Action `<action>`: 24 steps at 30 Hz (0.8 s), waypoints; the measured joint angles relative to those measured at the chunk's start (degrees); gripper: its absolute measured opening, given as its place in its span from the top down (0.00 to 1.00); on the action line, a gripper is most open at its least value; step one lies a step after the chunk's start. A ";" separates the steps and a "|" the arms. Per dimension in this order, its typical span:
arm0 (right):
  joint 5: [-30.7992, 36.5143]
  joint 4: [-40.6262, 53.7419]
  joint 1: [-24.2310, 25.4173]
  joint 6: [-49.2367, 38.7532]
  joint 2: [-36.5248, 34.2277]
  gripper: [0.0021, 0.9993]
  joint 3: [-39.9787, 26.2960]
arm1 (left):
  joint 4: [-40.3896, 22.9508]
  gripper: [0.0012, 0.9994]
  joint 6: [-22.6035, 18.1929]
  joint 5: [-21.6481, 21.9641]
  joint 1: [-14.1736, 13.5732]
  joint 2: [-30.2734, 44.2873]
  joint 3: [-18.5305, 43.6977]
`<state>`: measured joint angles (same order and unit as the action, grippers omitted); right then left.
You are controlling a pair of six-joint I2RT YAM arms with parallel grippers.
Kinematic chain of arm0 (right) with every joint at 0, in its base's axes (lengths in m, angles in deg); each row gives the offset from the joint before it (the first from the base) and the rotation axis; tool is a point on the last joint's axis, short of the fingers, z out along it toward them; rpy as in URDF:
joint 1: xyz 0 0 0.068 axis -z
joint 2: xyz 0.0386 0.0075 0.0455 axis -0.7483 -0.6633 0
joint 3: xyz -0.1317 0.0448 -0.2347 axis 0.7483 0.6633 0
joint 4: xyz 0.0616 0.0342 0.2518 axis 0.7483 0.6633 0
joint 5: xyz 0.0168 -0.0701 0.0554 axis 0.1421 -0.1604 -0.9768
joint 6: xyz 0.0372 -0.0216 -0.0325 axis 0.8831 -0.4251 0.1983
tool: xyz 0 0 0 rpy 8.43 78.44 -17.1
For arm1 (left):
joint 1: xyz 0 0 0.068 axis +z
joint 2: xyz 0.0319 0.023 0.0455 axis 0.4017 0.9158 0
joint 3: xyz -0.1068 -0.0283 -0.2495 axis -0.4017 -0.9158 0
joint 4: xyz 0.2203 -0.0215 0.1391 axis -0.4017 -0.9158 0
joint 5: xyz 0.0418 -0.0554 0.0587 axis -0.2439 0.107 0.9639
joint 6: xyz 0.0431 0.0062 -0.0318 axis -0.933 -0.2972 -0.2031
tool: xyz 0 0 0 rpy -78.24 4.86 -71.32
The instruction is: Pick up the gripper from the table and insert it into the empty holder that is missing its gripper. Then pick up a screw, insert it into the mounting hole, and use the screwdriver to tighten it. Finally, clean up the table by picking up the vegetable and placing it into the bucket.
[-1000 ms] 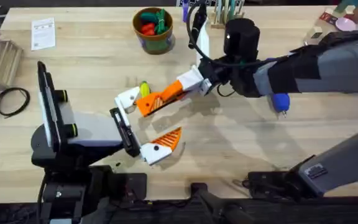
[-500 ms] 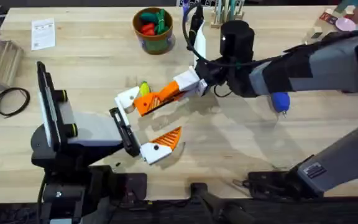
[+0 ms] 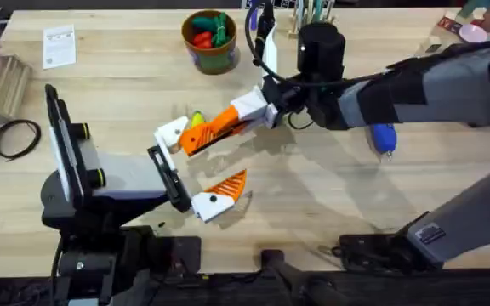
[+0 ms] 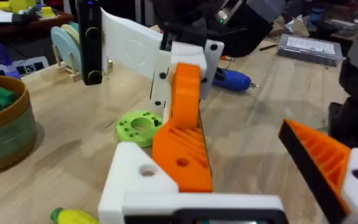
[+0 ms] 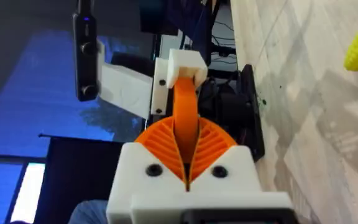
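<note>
My right gripper [image 3: 247, 112] clamped the orange gripper [image 3: 209, 134] against the empty holder [image 3: 172, 134] on my left gripper [image 3: 196, 168], whose fingers stood spread wide, mid-table. The risk, as I judged it, was a tilted wedge jamming short of its seat, or slipping free beside the yellow vegetable [image 3: 196, 119] — if I pushed off-line.

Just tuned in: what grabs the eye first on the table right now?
Mid-table, the right hand presses the orange gripper onto the left hand's empty white holder. The yellow vegetable lies just behind them, and the bucket stands at the far edge.
</note>
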<state>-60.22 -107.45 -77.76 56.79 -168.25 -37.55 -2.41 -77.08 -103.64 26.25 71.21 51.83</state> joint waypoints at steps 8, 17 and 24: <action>3.86 -0.10 -1.81 0.49 0.00 0.99 -0.31 | 0.02 0.01 0.00 0.20 0.00 -0.02 0.00; 6.89 -0.35 -2.30 0.72 0.00 0.99 -0.55 | 0.00 0.01 0.07 0.22 0.00 0.00 0.00; 8.67 -0.30 -2.56 3.18 0.00 0.99 -1.16 | 0.00 0.01 0.04 0.18 0.00 -0.01 0.00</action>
<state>-51.55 -107.75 -80.33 59.98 -168.25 -38.70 -2.41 -77.03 -103.46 26.25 71.20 51.83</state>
